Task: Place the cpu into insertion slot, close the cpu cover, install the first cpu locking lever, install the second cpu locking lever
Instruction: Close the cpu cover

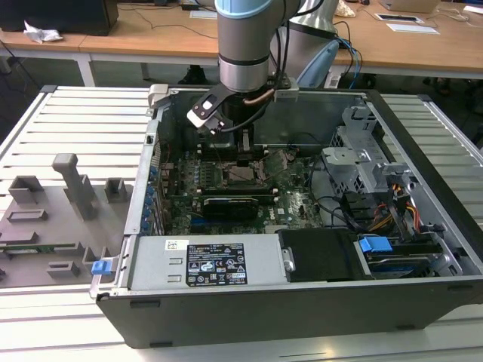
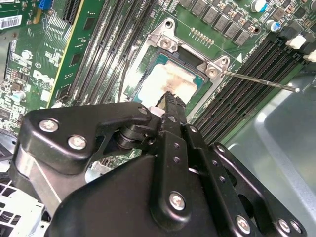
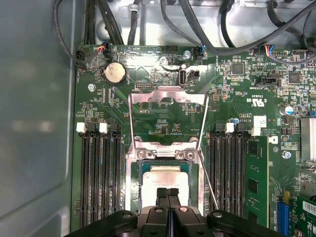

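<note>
The exterior view looks obliquely down from a distance into the open computer case [image 1: 302,298]. Both wrist views look closely down past the tool [image 3: 167,190] [image 2: 171,97], from different sides, sharing the seated cpu [image 3: 165,176] [image 2: 160,81].

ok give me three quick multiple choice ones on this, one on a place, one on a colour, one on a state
1. Where is the cpu?
A) in the insertion slot
B) outside the computer
C) in mid air

2. What colour is the motherboard?
A) red
B) green
C) white

3. How does the cpu cover stand?
A) shut flat over the chip
B) swung up, open
C) taken off

Answers:
1 A: the chip lies flat inside the socket, just under the tips of the claw.
2 B: the board is green all around the socket.
3 B: the frame stands raised beside the socket, with the board showing through its window.
</note>
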### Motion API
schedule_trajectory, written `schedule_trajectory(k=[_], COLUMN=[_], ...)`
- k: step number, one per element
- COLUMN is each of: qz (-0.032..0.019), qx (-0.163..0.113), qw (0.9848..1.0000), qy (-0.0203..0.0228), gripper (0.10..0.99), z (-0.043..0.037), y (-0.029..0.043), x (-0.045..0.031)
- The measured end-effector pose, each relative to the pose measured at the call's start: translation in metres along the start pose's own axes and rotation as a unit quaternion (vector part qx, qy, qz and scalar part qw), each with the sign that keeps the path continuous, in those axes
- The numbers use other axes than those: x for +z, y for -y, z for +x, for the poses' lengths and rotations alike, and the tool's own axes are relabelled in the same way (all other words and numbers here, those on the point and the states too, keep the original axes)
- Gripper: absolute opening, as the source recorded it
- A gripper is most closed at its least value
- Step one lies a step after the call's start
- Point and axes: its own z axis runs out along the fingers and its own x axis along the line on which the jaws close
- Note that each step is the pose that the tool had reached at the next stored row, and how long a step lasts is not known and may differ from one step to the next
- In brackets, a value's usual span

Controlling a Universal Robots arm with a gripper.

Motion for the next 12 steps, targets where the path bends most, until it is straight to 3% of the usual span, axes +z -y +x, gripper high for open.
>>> schedule_trajectory(k=[12], qz=[0.0009], qx=[0.0], qw=[1.0], qy=[0.0002], gripper=[0.106], z=[-0.0001], y=[-0.0009], x=[-0.0123])
